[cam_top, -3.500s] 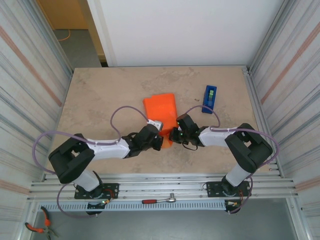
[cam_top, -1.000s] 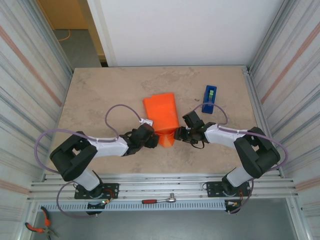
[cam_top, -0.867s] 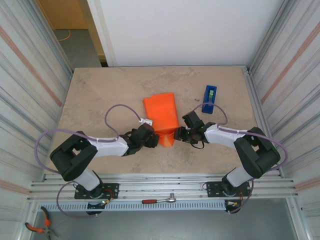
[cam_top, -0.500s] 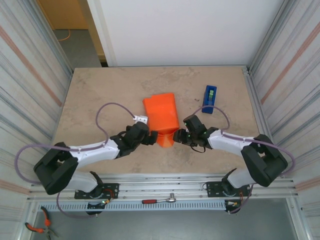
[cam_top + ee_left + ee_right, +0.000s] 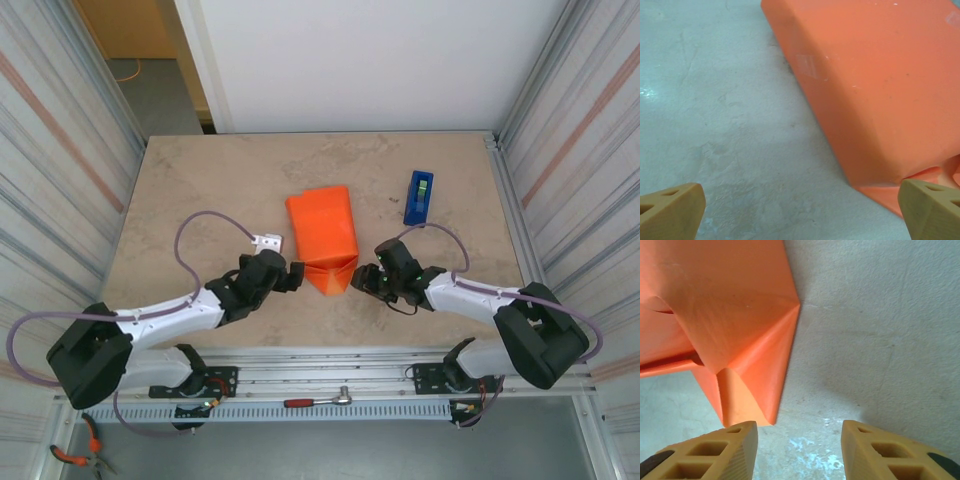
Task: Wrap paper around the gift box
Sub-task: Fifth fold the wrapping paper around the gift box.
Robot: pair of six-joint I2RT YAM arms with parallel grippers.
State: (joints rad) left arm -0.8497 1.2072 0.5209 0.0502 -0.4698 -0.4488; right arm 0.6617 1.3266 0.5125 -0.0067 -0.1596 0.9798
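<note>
The orange paper (image 5: 320, 228) lies folded round the gift box as a flat parcel in the middle of the table; the box itself is covered. At the near end the paper runs out into a pointed, creased flap (image 5: 335, 277) (image 5: 747, 385) lying on the tabletop. My left gripper (image 5: 291, 275) (image 5: 800, 220) sits just left of that end, open wide, with bare table between its fingers and the parcel's long side (image 5: 875, 85) ahead on the right. My right gripper (image 5: 364, 280) (image 5: 799, 452) is right of the flap, open and holding nothing; the flap's tip lies just ahead of its left finger (image 5: 705, 452).
A blue tape dispenser (image 5: 420, 197) stands at the back right of the beige marbled table (image 5: 200, 190). Corrugated metal walls close both sides. A metal rail (image 5: 330, 365) runs along the near edge, and tools lie below it.
Both grippers have moved apart to the sides, off the parcel's end. The left one has opened wider. The flap now lies free as a point on the table.
</note>
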